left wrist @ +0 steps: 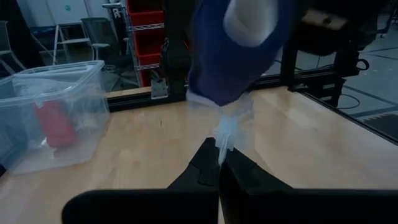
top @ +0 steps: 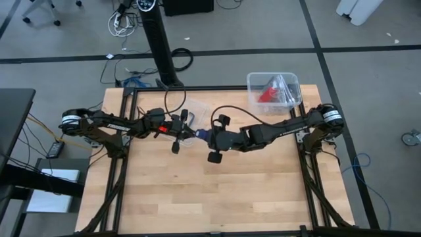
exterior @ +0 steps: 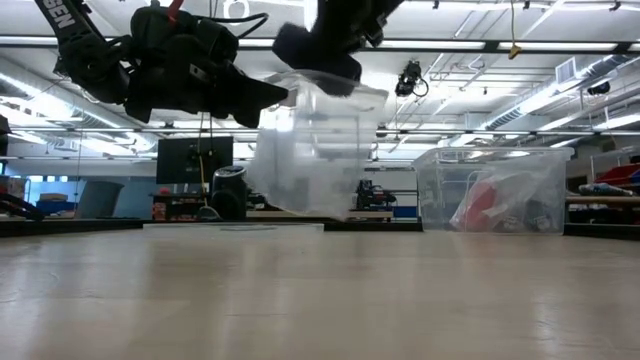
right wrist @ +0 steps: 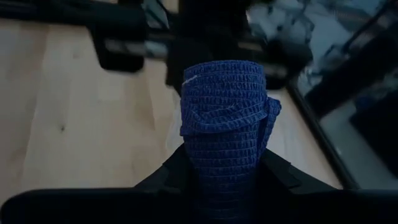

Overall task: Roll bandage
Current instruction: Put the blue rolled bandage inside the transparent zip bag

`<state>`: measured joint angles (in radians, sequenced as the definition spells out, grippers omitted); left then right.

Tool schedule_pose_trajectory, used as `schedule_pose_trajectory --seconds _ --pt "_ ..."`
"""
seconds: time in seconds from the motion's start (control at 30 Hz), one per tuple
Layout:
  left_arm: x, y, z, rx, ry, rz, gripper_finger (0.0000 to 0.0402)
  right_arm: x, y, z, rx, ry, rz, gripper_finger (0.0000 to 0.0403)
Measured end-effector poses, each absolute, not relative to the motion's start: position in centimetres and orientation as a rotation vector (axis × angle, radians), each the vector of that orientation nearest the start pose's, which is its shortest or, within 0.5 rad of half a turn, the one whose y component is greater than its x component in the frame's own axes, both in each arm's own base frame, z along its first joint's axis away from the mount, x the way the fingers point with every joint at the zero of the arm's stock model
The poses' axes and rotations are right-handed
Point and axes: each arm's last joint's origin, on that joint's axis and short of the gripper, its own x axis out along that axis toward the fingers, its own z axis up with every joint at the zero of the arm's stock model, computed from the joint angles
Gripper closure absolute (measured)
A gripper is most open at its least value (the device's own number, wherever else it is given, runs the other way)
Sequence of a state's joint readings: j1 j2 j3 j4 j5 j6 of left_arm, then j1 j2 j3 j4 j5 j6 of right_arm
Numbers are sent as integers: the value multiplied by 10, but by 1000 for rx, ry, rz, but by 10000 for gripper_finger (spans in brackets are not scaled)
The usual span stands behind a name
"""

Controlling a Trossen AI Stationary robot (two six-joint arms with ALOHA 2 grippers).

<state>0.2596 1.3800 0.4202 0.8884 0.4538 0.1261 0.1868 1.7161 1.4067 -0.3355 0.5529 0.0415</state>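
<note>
High view: right claw (top: 205, 134) grips rolled bandage (right wrist: 227, 118) mid-table, edges distant.

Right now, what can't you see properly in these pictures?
- High view: the blue bandage is tiny, mostly hidden by both grippers.
- Low view: the bandage is hidden; a clear plastic bag hangs there, and the arms are cut off by the top edge.
- Left wrist view: the bandage is blurred, cut off at the top.
- Box: its red contents can't be identified.

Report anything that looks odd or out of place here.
The bandage, already rolled, sits between the right gripper fingers above the table, and a clear plastic bag hangs with it, its corner pinched by the left gripper. Nothing looks spilled or damaged.
</note>
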Motion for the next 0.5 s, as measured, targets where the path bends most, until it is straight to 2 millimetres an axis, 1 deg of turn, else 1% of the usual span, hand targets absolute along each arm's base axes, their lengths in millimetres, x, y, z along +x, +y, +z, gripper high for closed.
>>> schedule_pose_trajectory --seconds 0.23,0.5 --pt "248 53 190 100 55 -198 402 372 52 281 -78 709 -402 301" --pt "248 53 190 98 54 -198 402 371 47 278 15 756 -321 301"
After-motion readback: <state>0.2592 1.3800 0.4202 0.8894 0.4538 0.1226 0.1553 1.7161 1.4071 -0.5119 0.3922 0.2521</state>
